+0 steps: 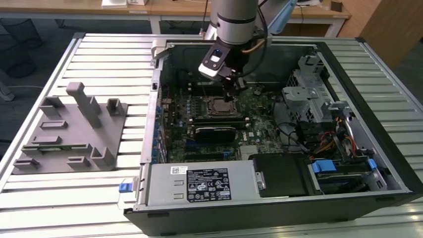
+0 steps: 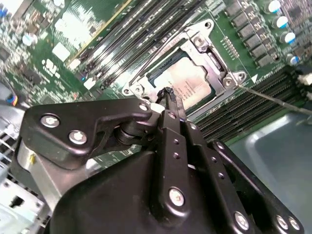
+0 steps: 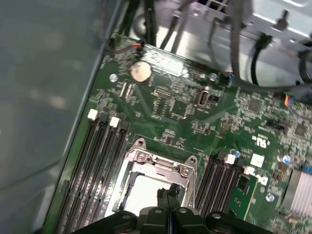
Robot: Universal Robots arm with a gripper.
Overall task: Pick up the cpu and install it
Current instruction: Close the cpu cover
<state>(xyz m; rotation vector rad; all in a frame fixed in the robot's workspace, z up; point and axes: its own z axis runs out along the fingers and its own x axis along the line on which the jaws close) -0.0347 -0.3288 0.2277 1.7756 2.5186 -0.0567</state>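
Arm reaches down into open PC case (image 1: pixel 198 196). Pincer (image 1: pixel 230 95) has its tips together w/ nothing clamped btwn them. In second wrist view the cpu (image 2: pixel 190 83) lies flat inside the mobo socket (image 2: pixel 214 61), metal frame around it. Pincer tips sit at its edge; can't tell if touching. First wrist view: cpu (image 3: pixel 144 192) pale in socket. Grey holder block (image 1: pixel 69 131) rests on slatted surface (image 1: pixel 99 49), well apart at exterior view's left.

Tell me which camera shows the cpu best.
The second wrist view: the cpu lies in the socket, its silvery top large and mostly clear beyond the gripper. The first wrist view shows its pale top partly behind the gripper; the exterior view shows it tiny.
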